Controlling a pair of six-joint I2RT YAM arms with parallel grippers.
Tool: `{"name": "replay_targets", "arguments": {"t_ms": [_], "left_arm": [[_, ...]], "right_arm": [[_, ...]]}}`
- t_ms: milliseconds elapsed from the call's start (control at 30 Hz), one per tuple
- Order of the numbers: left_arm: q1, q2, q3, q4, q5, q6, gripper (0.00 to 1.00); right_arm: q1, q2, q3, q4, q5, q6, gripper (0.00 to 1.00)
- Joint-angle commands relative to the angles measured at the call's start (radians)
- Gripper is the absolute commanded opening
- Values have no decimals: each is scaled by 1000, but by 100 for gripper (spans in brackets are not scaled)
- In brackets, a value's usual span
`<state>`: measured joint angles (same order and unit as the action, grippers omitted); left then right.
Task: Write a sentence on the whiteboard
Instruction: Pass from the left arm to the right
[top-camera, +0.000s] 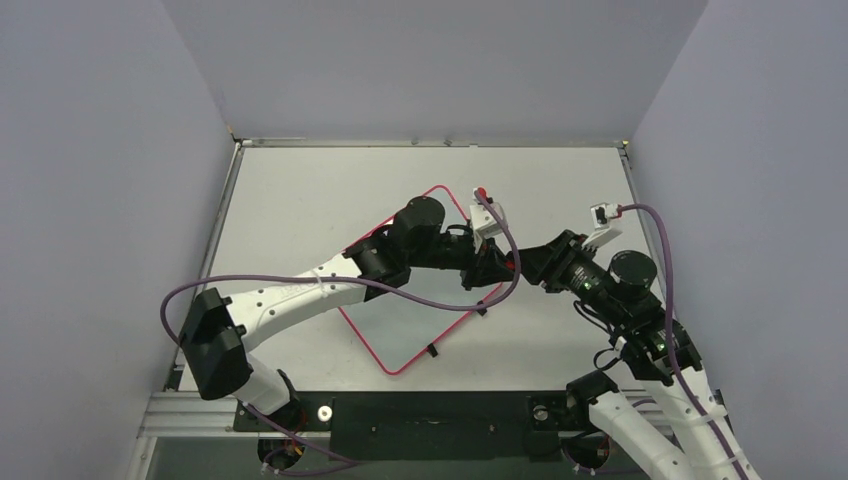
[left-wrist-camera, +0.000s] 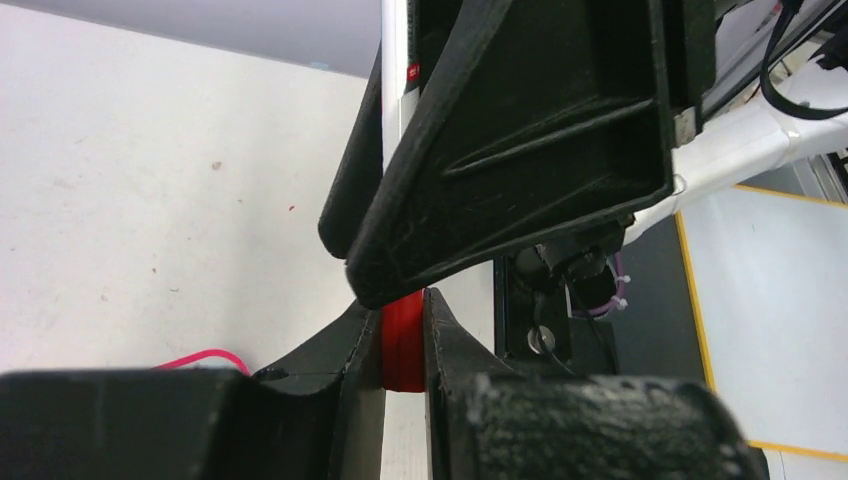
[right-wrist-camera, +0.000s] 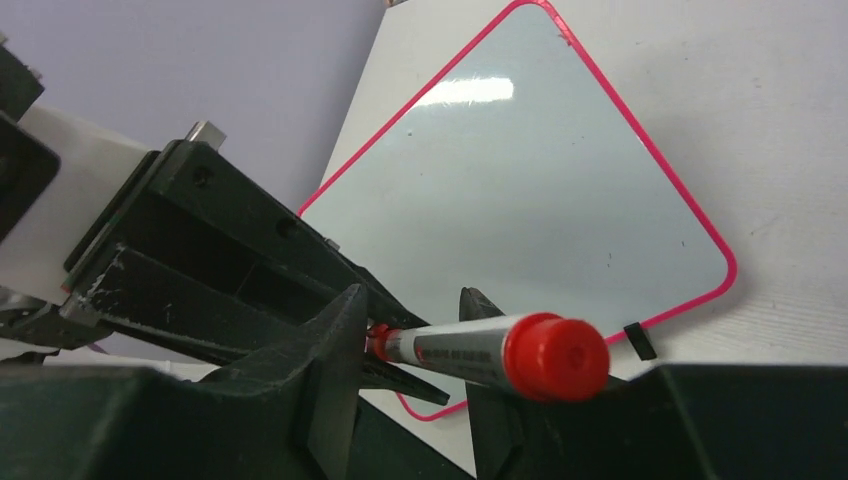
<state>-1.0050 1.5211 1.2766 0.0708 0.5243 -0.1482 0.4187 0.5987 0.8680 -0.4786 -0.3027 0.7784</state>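
White whiteboard (right-wrist-camera: 520, 200), red-capped marker (right-wrist-camera: 480, 352)

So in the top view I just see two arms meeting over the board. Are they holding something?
Observer: Yes. The left gripper is shut on one end of a marker.
Operator: Is the other arm gripping it too?
Observer: No. The right gripper has its jaws open, one on each side of the marker.
Operator: Anything written yet? The arms block my view.
Observer: No. The part of the board that the right wrist view shows is blank.
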Motion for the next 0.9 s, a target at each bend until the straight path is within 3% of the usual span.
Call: {"name": "replay_targets", "arguments": {"t_ms": [0, 233, 533, 600, 667, 733, 767, 800, 867], "left_arm": [[18, -39, 43, -68, 85, 72, 0], [35, -69, 31, -119, 142, 99, 0], [37, -83, 20, -128, 171, 103, 0], [36, -86, 15, -127, 170, 105, 0], [34, -88, 13, -125, 160, 101, 0], [35, -91, 11, -127, 136, 96, 0], [37, -92, 11, -129, 123, 93, 5], [38, -95, 10, -130, 101, 88, 21], [38, -104, 6, -133, 75, 84, 39]], "right_arm": [[-6, -38, -16, 78, -100, 5, 35], [-16, -64, -19, 86, -114, 9, 34], [-35, -63, -43, 145, -127, 53, 21], [-38, -64, -49, 159, -134, 62, 18], [-40, -65, -53, 165, -140, 70, 4], [-41, -66, -59, 166, -146, 73, 0], [-43, -72, -62, 166, -144, 74, 0], [-44, -76, -66, 166, -142, 75, 0], [-45, -85, -69, 166, -138, 78, 0]]}}
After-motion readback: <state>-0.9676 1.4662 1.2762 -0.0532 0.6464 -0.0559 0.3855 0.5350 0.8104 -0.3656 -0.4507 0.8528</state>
